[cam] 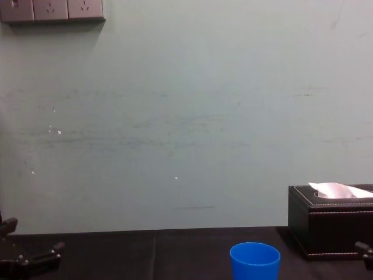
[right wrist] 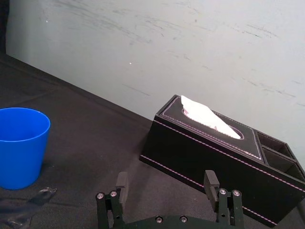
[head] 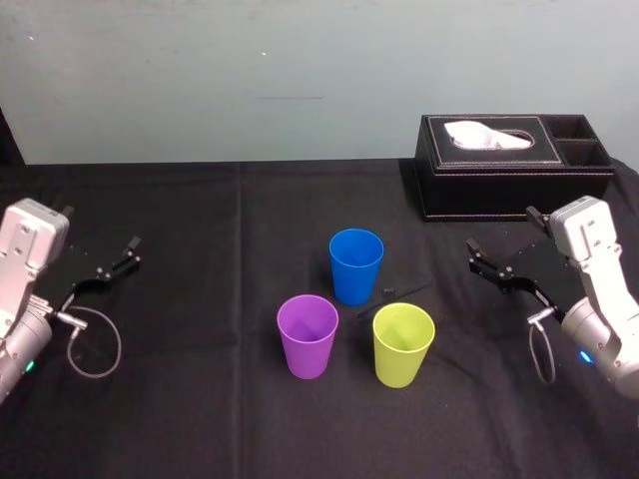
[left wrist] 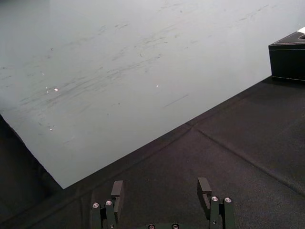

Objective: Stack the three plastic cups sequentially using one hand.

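Currently three plastic cups stand upright and apart on the black tabletop, none nested: one blue cup farther back, one purple cup and one yellow-green cup nearer, all empty. One tissue box at far right holds white tissue. Left claw at the left edge and right claw at the right are both spread wide, gripping nothing.

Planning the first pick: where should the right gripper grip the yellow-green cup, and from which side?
Probably the rim of the yellow-green cup, from above on its right: it stands upright, mouth open, so one of the fingers can go inside. That side faces the open right gripper, away from the purple cup and blue cup.
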Robot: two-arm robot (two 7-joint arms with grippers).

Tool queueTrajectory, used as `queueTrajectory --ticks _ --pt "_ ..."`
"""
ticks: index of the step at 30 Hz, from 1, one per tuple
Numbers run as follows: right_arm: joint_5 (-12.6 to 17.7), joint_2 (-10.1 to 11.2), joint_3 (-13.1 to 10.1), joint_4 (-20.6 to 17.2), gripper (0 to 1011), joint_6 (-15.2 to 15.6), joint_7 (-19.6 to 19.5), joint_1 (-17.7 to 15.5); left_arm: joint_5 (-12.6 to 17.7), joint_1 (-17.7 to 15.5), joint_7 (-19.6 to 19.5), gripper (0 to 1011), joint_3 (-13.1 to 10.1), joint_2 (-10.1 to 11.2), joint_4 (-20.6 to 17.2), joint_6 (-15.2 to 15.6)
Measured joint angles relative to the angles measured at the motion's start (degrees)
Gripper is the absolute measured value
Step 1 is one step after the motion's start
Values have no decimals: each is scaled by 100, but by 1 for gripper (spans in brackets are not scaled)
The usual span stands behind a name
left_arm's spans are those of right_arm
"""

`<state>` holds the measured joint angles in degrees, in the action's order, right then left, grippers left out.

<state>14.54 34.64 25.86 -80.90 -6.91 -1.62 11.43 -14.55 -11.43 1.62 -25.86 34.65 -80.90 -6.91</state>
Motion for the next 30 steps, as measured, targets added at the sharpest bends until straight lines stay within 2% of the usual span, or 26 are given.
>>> queueTrajectory --ticks 30 --pt "0 0 0 0 1004 0 0 0 0 0 0 1010 0 0 0 0"
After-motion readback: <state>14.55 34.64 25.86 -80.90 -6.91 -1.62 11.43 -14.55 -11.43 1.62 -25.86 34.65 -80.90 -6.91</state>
